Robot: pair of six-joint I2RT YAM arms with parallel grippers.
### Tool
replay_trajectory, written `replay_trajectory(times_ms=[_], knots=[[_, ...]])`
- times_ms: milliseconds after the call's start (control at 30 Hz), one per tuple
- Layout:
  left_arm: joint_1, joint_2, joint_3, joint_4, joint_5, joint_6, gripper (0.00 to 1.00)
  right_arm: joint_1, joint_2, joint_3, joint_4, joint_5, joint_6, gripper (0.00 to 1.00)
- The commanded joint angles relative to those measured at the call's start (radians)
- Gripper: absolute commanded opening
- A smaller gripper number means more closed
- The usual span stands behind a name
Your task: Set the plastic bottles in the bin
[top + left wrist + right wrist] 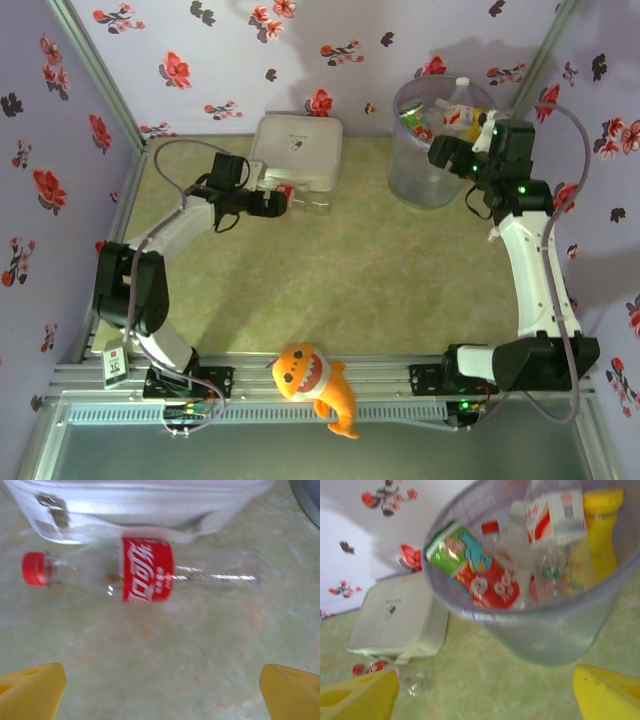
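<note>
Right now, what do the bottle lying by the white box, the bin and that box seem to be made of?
Bottle: clear glossy plastic, likely; the table shows through it and highlights streak its side.
Bin: translucent grey plastic, perhaps finely meshed; what it holds shows through the wall.
White box: matte white with fine ribbing, plastic or fabric; the look leaves it open.
</note>
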Motion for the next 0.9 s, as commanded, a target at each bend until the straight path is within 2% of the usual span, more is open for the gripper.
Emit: replay_trajectory(times_ms=[0, 100, 233, 533, 700, 867], knots=[[0.032, 0.078, 0.073, 0.027, -0.022, 0.018, 1.0, -0.002, -0.072, -0.088, -0.019, -0.039, 0.022, 0.9], [0.058, 0.156, 0.127, 0.063, -0.007, 0.021, 0.99, -0.003, -0.131, -0.159, -0.042, -0.04, 0.031, 0.9], [0.086, 0.258, 0.195, 0.098, 0.072, 0.044, 0.98, -0.003, -0.193, -0.219, -0.084, -0.021, 0.024, 0.89], [0.098, 0.398, 0.312, 0.09, 0.138, 0.107, 1.0, -0.004, -0.229, -0.253, -0.117, -0.017, 0.024, 0.89], [0.097, 0.432, 0.34, 0.038, 0.157, 0.132, 1.0, -0.004, -0.229, -0.277, -0.098, -0.022, 0.04, 0.89], [0.091, 0.403, 0.292, 0.002, 0.181, 0.179, 0.99, -0.004, -0.226, -0.276, -0.09, -0.021, 0.04, 0.88]])
